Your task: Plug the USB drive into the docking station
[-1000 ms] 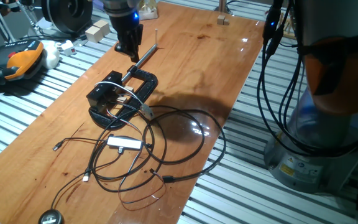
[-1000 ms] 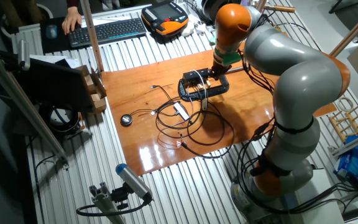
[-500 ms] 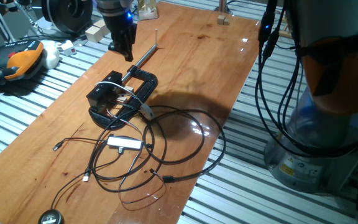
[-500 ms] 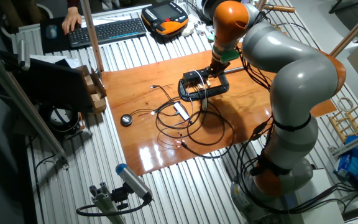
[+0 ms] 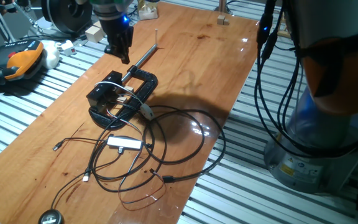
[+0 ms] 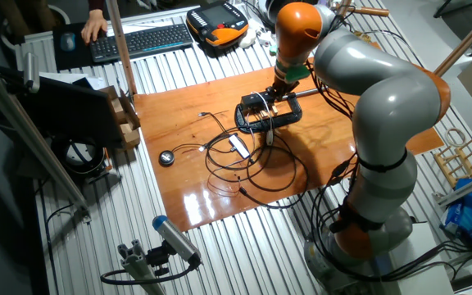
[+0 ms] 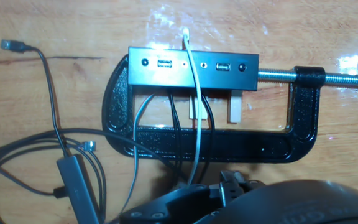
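Note:
The docking station [image 5: 106, 98] is a black box held in a black C-clamp [image 5: 143, 84] on the wooden table. In the hand view the docking station's [image 7: 191, 67] port face fills the upper middle, with thin wires running down across it. My gripper [image 5: 124, 57] hangs above the table beyond the station, beside the clamp's metal rod, and is apart from the station. Its fingers are together, and the hand view shows nothing held between them. The other fixed view shows the gripper [image 6: 279, 82] just behind the station [image 6: 256, 104].
Black cables loop across the table in front of the station, around a flat silver adapter [image 5: 124, 143]. A round black puck [image 5: 50, 218] lies near the front corner. Wooden blocks [image 5: 97, 30] and an orange pendant [image 5: 20, 59] sit off the far left edge.
The gripper has moved slightly left, still beside the clamp's rod. The station, clamp and cables have not moved.

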